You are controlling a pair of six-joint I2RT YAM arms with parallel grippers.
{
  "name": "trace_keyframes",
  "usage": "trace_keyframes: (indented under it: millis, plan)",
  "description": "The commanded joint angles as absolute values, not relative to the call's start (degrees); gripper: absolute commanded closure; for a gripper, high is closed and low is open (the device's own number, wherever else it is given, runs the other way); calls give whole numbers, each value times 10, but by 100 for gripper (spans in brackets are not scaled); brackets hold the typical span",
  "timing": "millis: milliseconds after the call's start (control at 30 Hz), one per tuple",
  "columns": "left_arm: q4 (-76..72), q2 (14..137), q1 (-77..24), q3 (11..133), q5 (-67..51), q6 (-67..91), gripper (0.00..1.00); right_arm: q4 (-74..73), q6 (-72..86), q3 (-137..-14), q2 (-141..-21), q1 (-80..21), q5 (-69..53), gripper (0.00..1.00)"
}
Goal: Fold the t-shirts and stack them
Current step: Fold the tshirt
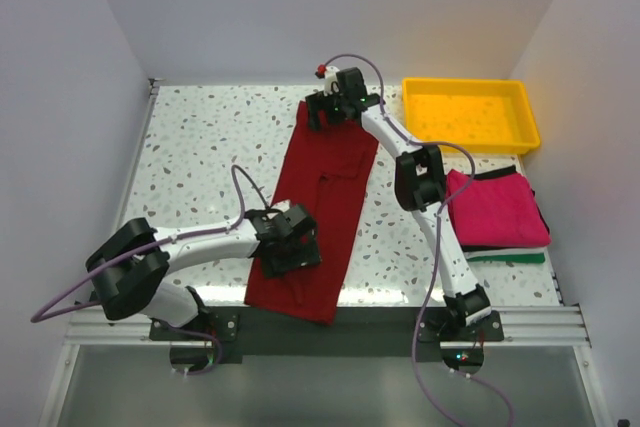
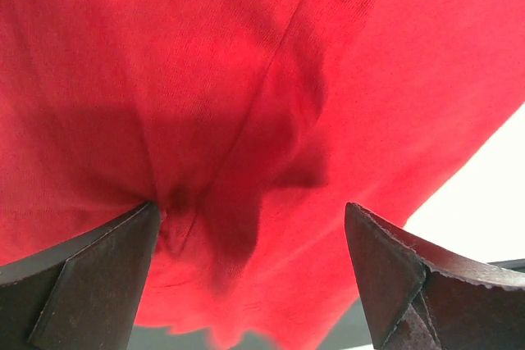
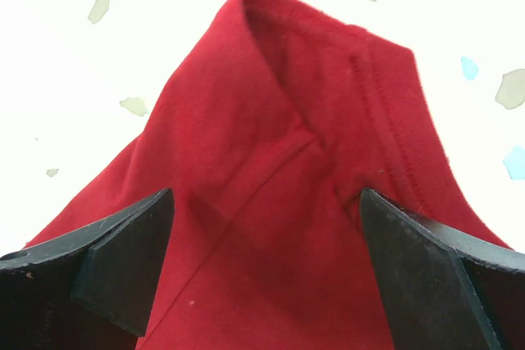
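The left gripper (image 1: 288,245) hangs low over the near part of the maroon t-shirt (image 1: 325,182). Its jaws are spread wide and grip nothing. In the left wrist view its two dark fingers (image 2: 90,276) stand well apart, with creased red cloth filling the space between and beyond them. One fingertip sits right at a fold in the fabric.

The right gripper (image 1: 335,107) is at the far end of the same shirt, and its jaws are also fully apart and clamp nothing. Between its fingers (image 3: 443,276) the right wrist view shows a raised, hemmed edge of the cloth with a stitched seam, and pale speckled table (image 1: 200,147) just past it.

The maroon shirt lies as a long narrow band under both grippers. It runs from below the right gripper, past the left gripper, to the table's near edge.

To the right of the right gripper, and well apart from it, sits a yellow tray (image 1: 470,82). Nearer the arm bases than that gripper, and also to its right, is a folded stack. A magenta-pink t-shirt (image 1: 495,209) is on top, the edges of a black t-shirt (image 1: 500,172) show below it, and a green t-shirt (image 1: 510,258) peeks out at the bottom.
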State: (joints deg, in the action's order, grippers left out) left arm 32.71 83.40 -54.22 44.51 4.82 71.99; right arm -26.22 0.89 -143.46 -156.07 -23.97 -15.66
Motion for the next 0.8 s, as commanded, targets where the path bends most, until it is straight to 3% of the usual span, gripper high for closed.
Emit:
trace_keyframes:
  millis: [0, 233, 467, 567, 767]
  plan:
    - [444, 812, -569, 444, 63, 769, 0, -253, 25, -1435, -1579, -239, -178, 1]
    - [471, 784, -588, 518, 101, 724, 0, -244, 12, -1419, -1534, -238, -173, 1]
    - [489, 753, -567, 567, 198, 682, 0, -256, 31, -1359, -1388, -239, -145, 1]
    - [476, 733, -511, 551, 207, 654, 0, -262, 66, -1283, -1305, -246, -111, 1]
    - [404, 672, -404, 479, 204, 592, 0, -296, 169, -1018, -1139, -297, -6, 1]
